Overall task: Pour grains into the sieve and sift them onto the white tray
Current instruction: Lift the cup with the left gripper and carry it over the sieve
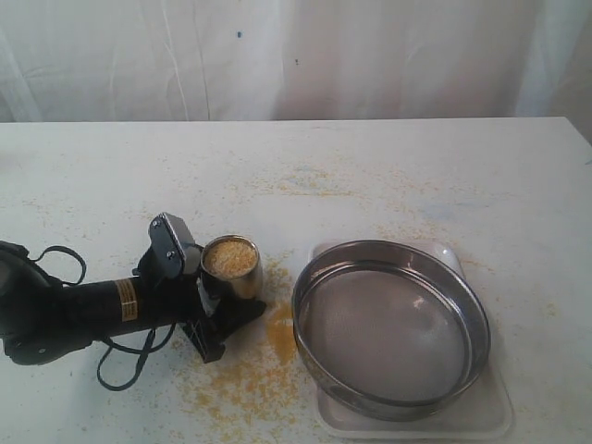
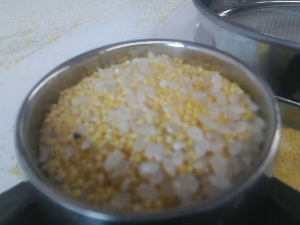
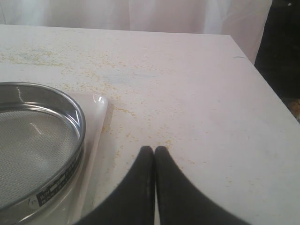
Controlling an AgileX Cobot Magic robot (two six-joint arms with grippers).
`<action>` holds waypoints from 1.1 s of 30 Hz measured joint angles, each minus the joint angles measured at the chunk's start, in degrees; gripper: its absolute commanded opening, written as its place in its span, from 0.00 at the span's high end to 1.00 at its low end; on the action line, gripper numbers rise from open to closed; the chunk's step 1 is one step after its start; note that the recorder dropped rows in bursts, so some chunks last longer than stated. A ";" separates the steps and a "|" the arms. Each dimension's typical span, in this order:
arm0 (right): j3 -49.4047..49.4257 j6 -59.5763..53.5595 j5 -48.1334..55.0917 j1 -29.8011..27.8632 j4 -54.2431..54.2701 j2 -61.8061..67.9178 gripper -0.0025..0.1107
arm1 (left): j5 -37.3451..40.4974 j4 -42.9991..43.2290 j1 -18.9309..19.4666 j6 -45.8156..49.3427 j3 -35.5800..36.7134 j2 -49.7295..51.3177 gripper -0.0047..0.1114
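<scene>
On the gritty table (image 1: 370, 166) before white curtains (image 1: 277, 55), left tool (image 1: 229, 285) pinches cup (image 1: 230, 262); right tool (image 3: 154, 152) pressed together.

Cup (image 1: 248, 282) and sieve (image 1: 388, 333) shiny steel — the sieve's bottom matt, finely woven; white tray (image 1: 481, 418) smooth plastic.

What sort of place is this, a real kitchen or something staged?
Likely a staged robot test bench, not a kitchen: a plain white table dusted with spilled yellow grains, a white cloth backdrop, and a small shiny steel cup beside a wide round steel sieve.
</scene>
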 measured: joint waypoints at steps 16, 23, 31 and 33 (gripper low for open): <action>0.00 0.00 0.00 0.00 0.00 0.00 0.98 | 3.92 -1.36 0.00 -6.59 0.10 -10.42 0.96; 0.00 0.00 0.00 0.00 0.00 0.00 0.98 | 4.16 2.99 0.00 -16.40 0.10 -17.19 0.96; 0.00 0.00 0.00 0.00 0.00 0.00 0.98 | 4.16 -0.53 -5.73 -19.70 0.10 -21.71 0.96; 0.00 0.00 0.00 0.00 0.00 0.00 0.98 | 4.16 -3.15 -8.90 -19.84 0.10 -21.84 0.96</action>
